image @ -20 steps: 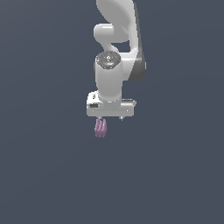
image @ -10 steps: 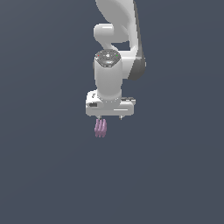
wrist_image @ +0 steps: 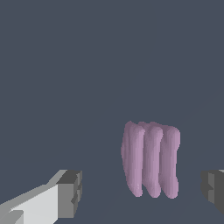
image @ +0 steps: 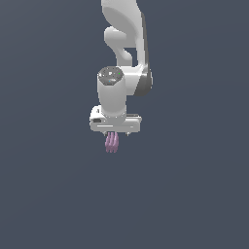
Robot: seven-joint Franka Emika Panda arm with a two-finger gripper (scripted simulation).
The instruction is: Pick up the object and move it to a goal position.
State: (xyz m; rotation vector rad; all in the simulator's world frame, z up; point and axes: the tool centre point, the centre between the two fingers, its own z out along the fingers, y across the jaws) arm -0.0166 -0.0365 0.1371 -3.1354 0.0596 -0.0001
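The object (image: 112,143) is a small mauve-purple lump with three rounded lengthwise lobes, lying on the dark grey ground. In the exterior view it shows just under the white gripper (image: 113,135), whose fingers are mostly hidden by the hand. In the wrist view the object (wrist_image: 151,159) lies between the two dark fingertips, closer to one fingertip (wrist_image: 213,189) than to the other (wrist_image: 71,192), and touches neither. The gripper (wrist_image: 141,190) is open wide, and its jaws stand far apart on either side of the object.
Plain dark grey ground (image: 194,194) fills both views. The white arm (image: 127,44) rises above the gripper. No goal marker shows.
The hand has come down a little and shifted slightly to the exterior view's left, closer over the object. The object has not moved.
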